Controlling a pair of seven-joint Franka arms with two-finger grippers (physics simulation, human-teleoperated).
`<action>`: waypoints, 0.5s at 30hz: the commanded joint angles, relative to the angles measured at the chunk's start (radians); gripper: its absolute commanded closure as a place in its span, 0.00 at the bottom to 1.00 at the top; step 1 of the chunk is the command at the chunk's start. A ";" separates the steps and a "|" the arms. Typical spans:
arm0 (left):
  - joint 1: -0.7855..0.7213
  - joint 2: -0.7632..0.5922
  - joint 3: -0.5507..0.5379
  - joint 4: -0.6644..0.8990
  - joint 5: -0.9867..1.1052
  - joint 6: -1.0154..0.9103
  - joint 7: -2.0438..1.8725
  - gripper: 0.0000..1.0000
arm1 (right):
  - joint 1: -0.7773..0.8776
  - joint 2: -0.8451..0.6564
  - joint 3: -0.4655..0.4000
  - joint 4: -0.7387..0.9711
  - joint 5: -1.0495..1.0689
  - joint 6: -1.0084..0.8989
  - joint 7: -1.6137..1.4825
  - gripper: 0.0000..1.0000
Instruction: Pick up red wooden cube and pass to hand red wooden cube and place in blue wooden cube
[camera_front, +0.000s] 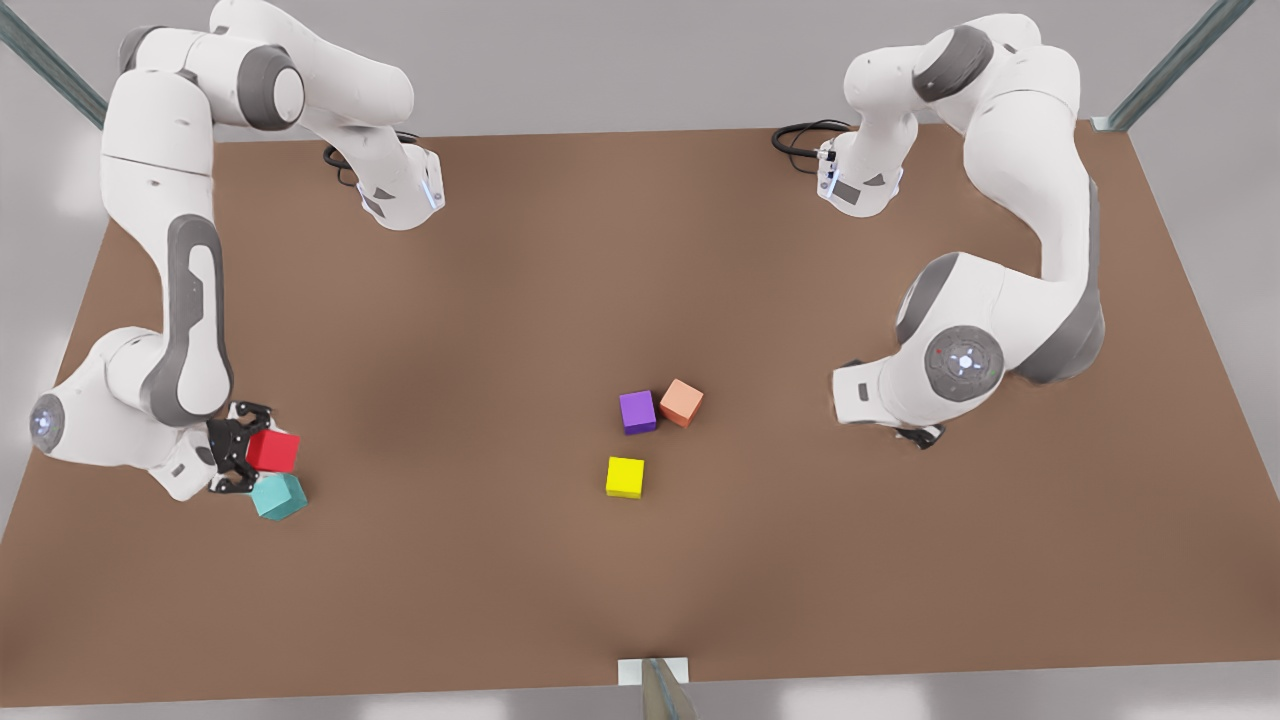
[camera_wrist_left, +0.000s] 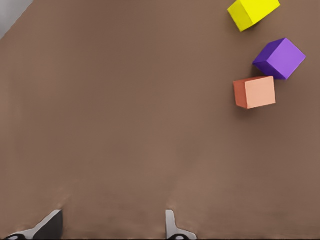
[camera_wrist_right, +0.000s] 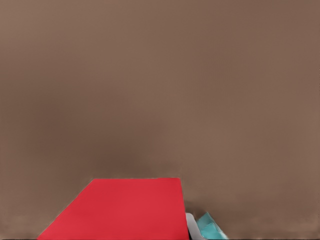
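At the front view's left, my right gripper (camera_front: 246, 453), a black linkage hand, is shut on the red wooden cube (camera_front: 274, 451). The blue wooden cube (camera_front: 279, 496), teal in colour, sits on the table right beside the red one, toward the table's front. The right wrist view has the red wooden cube (camera_wrist_right: 120, 210) close up, a white fingertip (camera_wrist_right: 190, 226) against its side and a corner of the blue wooden cube (camera_wrist_right: 212, 229) just past it. My left gripper (camera_front: 922, 435) waits high over the table at the front view's right, open (camera_wrist_left: 111, 229), with nothing between its fingers.
Three other cubes lie mid-table: purple (camera_front: 637, 412), salmon-orange (camera_front: 681, 402) and yellow (camera_front: 625, 477). The left wrist view has them as yellow (camera_wrist_left: 252, 12), purple (camera_wrist_left: 280, 58) and salmon-orange (camera_wrist_left: 256, 92). Bare brown table (camera_front: 450, 330) lies around these cubes.
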 joint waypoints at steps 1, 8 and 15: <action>-0.142 -0.240 0.390 -0.222 -0.240 -0.052 -0.427 0.00 | 0.002 0.000 -0.002 -0.005 -0.199 0.148 0.770 0.43; -0.232 -0.278 0.486 -0.327 -0.344 0.091 -0.418 0.00 | 0.022 0.058 0.006 -0.059 -0.188 0.435 1.082 0.43; -0.216 -0.278 0.488 -0.301 -0.344 0.089 -0.415 0.00 | 0.013 0.116 0.006 -0.060 -0.185 0.508 1.083 0.43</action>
